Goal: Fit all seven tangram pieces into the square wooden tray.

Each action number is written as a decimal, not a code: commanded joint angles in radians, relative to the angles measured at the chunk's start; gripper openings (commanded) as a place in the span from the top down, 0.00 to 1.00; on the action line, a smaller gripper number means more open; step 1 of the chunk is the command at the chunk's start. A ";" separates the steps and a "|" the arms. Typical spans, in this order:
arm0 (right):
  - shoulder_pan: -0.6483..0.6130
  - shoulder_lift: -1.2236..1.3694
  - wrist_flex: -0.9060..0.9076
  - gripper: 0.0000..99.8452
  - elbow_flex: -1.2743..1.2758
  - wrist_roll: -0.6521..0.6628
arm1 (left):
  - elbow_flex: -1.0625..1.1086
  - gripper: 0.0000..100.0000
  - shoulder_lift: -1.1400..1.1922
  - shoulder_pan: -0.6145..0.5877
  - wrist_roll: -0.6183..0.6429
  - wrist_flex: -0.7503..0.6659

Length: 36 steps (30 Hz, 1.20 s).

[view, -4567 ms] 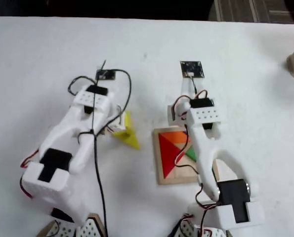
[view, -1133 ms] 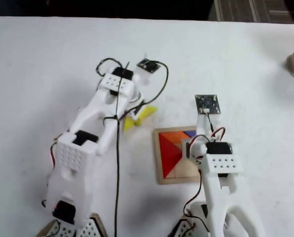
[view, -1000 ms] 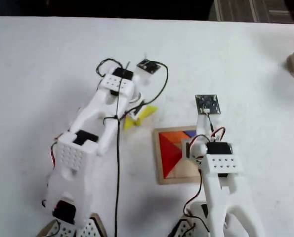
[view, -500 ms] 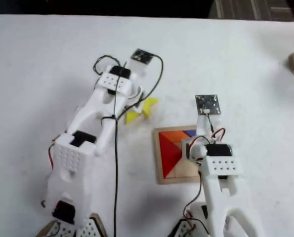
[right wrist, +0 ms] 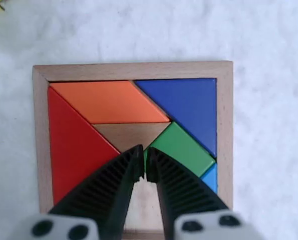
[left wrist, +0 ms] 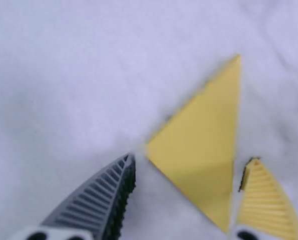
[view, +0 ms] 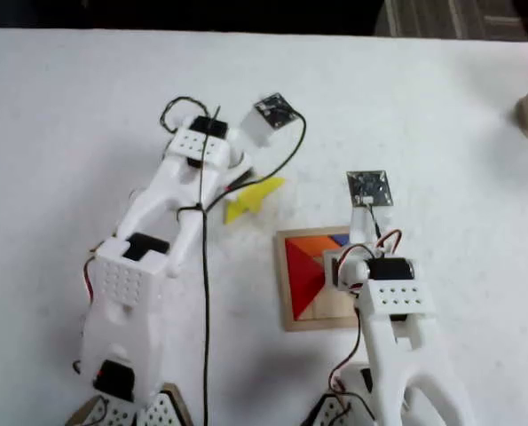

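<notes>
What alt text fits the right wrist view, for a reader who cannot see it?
The square wooden tray lies on a white table, holding a red triangle, orange parallelogram, blue triangle and green square, with bare wood between them. The right hand, shut, hangs over that bare wood.

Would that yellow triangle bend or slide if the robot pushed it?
The yellow triangle looks rigid, with crisp straight edges, so it probably won't bend. Lying flat on the white table, it may slide or spin when pushed.
</notes>
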 commanded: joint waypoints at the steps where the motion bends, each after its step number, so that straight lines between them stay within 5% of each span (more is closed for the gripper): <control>1: -0.012 -0.030 -0.016 0.98 -0.005 0.021 | -0.014 0.65 -0.070 0.019 -0.017 -0.037; 14: -0.036 -0.039 -0.044 0.98 0.025 0.049 | 0.224 0.65 -0.071 0.038 0.025 -0.313; 25: -0.036 -0.039 -0.044 0.98 0.026 0.049 | 0.265 0.66 -0.081 0.068 0.043 -0.304; 32: -0.035 -0.039 -0.044 0.98 0.026 0.046 | 0.262 0.84 -0.074 0.074 -0.038 -0.301; 36: -0.035 -0.039 -0.042 0.98 0.026 0.046 | 0.261 0.83 -0.074 0.074 -0.041 -0.298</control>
